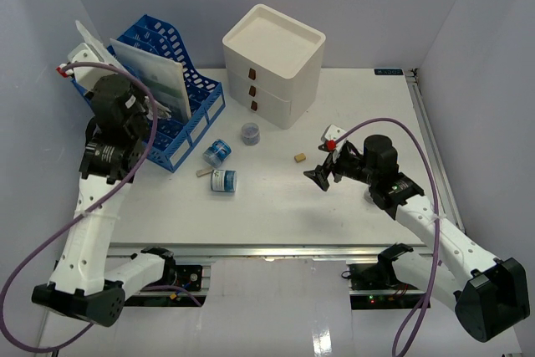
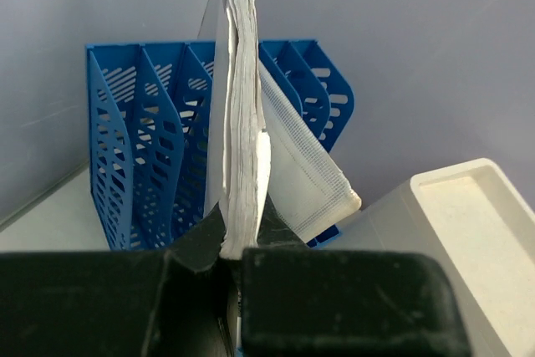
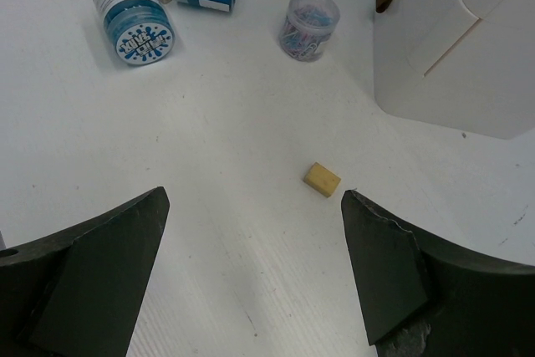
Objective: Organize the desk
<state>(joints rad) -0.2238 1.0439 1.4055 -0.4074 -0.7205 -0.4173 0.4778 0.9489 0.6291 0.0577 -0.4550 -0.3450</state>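
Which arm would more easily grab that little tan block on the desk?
Right. The right hand is open, empty and close to the tan block; the left hand is shut on a sheaf of papers at the blue rack.

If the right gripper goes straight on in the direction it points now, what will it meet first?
Either the small tan block or, beyond it, the cans or the blue rack across the desk, which lie ahead of the open jaws of the right gripper. Its height is hard to judge, so it might pass over the block.

Desk [image 1: 276, 215] is showing smooth matt white; file rack [image 2: 125, 148] is reading as glossy blue plastic; paper sheaf [image 2: 242, 123] is showing rough edges; drawer box [image 1: 303, 73] matt.
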